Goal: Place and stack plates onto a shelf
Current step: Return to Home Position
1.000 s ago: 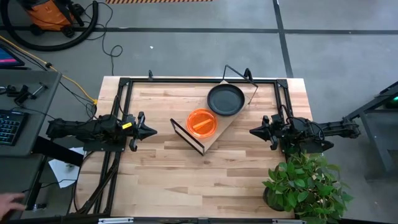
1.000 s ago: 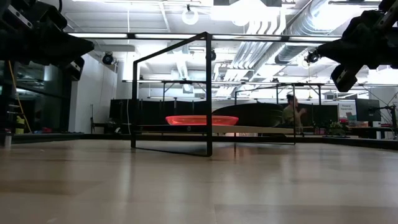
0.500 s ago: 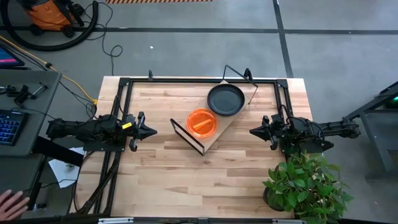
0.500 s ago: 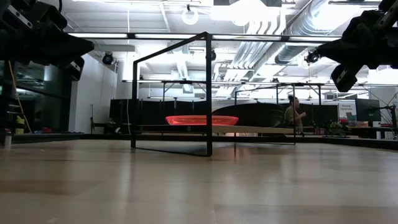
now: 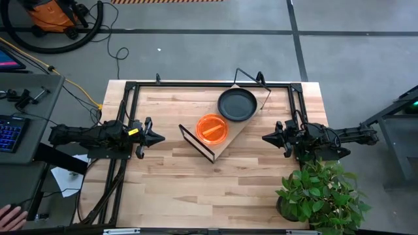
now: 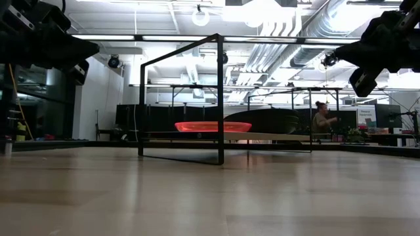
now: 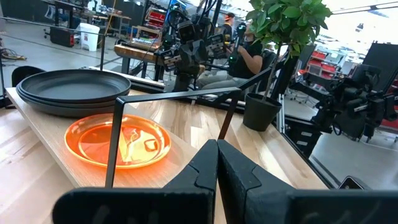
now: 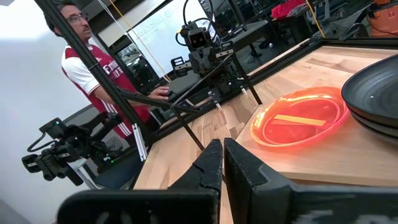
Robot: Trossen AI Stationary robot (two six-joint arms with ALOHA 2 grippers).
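Note:
The shelf (image 5: 230, 137), a light-wood board on a black wire frame, stands slantwise at the table's middle. On its board rest translucent orange plates (image 5: 211, 128) toward the left and a stack of dark plates (image 5: 237, 104) toward the far right; both also show in the left wrist view as orange plates (image 7: 118, 140) and dark plates (image 7: 73, 87). How many plates lie in each pile cannot be told. My left gripper (image 5: 161, 137) hovers shut left of the shelf. My right gripper (image 5: 264, 138) hovers shut to its right. Neither touches anything.
A potted plant (image 5: 320, 192) stands at the table's near right corner, close to my right arm. Black frame rails (image 5: 196, 83) run along the table's far and side edges. A person's hand (image 5: 10, 213) shows beyond the table's left side. Bare tabletop (image 5: 196, 183) lies near the shelf.
Both arms and the plates have kept still. Only the person's hand off the table's left side has shifted, and a person in the room behind has moved.

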